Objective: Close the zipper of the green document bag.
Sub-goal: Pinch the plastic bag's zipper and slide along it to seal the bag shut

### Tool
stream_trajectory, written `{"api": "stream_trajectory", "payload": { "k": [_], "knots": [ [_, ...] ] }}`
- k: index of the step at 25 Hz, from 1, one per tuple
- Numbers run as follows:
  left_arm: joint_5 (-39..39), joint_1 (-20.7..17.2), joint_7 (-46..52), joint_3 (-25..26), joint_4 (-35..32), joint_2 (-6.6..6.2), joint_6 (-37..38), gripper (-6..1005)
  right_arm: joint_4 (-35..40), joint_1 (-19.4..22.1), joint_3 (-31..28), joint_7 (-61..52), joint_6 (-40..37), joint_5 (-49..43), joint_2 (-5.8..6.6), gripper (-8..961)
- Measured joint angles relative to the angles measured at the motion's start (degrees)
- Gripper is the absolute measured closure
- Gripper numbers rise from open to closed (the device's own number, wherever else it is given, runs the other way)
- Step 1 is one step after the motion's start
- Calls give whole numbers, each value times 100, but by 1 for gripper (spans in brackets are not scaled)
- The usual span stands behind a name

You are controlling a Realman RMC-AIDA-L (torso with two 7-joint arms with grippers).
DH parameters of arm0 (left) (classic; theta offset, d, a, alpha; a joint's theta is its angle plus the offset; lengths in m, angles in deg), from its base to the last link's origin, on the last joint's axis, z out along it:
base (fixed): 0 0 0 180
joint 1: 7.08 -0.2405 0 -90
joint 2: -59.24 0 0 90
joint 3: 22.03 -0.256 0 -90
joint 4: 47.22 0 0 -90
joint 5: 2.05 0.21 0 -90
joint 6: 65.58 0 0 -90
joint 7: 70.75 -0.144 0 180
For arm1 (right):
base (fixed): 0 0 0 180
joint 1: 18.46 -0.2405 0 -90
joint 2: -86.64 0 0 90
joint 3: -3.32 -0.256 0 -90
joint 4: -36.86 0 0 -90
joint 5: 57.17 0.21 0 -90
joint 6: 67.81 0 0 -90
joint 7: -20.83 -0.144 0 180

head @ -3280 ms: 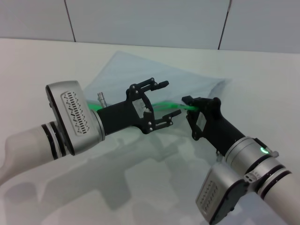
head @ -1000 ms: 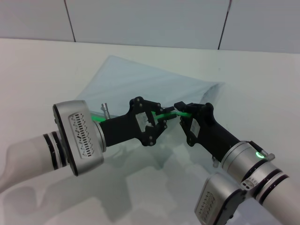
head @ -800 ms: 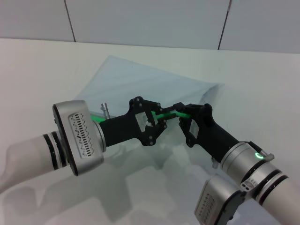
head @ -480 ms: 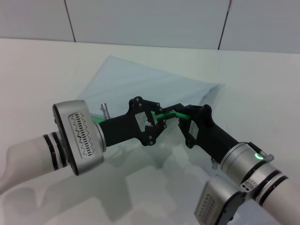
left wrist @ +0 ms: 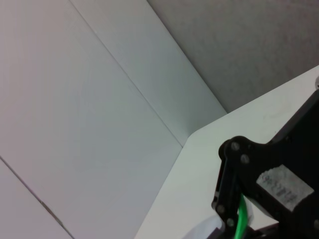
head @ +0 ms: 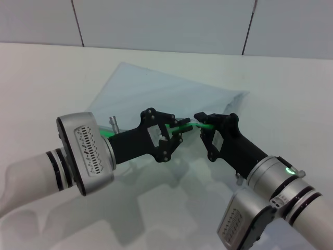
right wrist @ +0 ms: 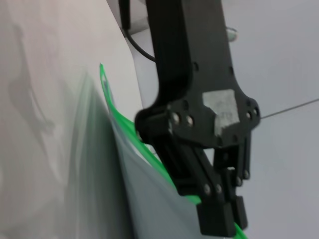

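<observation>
Your left gripper (head: 177, 133) had shifted slightly left, both claws clamped on the zipper (head: 183, 126), right gripper (head: 200, 121) beside it; bag (head: 151, 91) lay behind, table (head: 47, 78) open around.

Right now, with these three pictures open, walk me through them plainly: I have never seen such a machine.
This is a robot with two arms, each ending in a black pincer called a gripper. The wide picture comes from a camera on its head, looking down at a white table. The other two come from cameras on its wrists, so they look tilted and very close.

On the table lies the green document bag, a flat, pale see-through pouch. Along its near edge runs the zipper, a bright green strip.

The left gripper and the right gripper meet at that strip, both pinched shut on it and holding it slightly above the table. The right wrist picture shows the left gripper close up on the green strip. The slider itself is not visible.
</observation>
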Motion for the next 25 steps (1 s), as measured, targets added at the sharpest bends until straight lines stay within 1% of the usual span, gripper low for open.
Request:
{"api": "stream_trajectory", "payload": {
  "k": [6, 19, 22, 25],
  "knots": [
    [-14, -85, -15, 145, -3, -1, -12, 917, -135, 5, -3, -361, -196, 18, 8, 904],
    [-331, -273, -19, 153, -39, -21, 2, 918, -304, 55, -31, -585, -473, 445, 18, 905],
    [-482, -317, -20, 153, -49, -25, 11, 918, -371, 66, -33, -623, -582, 617, 19, 905],
    [-683, -374, -27, 153, -51, -26, 49, 918, -524, 70, -34, -903, -712, 695, 19, 905]
  ]
}}
